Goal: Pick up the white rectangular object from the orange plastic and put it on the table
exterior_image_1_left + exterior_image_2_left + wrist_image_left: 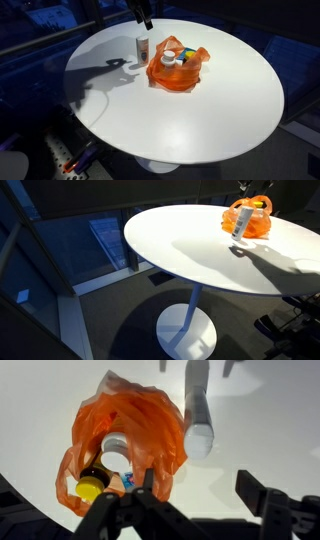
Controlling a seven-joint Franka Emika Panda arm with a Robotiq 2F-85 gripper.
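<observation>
I see white cylindrical object (pixel 142 47) upright on table (pixel 220 120) near far edge, just beside orange plastic (pixel 178 72), not inside. Gripper (pixel 147 20) hangs above, spread wide, empty (wrist view agrees). I judge placement done; only retreat left.

One table (pixel 232 92), one orange bag (pixel 180 74), one white tube (pixel 142 47)

- The white table (pixel 235 105) is brightly lit and stands out against dim, nearly black surroundings in both exterior views.
- The arm's shadow (pixel 100 85) falls hard-edged across the tabletop toward 9 o'clock.
- In an exterior view, a broad soft shadow (pixel 270 265) spreads toward 3 o'clock.
- In the wrist view the orange plastic (pixel 130 430) glows saturated, and the tabletop around it washes out to glare.
- The gripper (pixel 190 525) at 6 o'clock is a dark, unfocused silhouette.
- All pictures are coarse and slightly blurred.
</observation>
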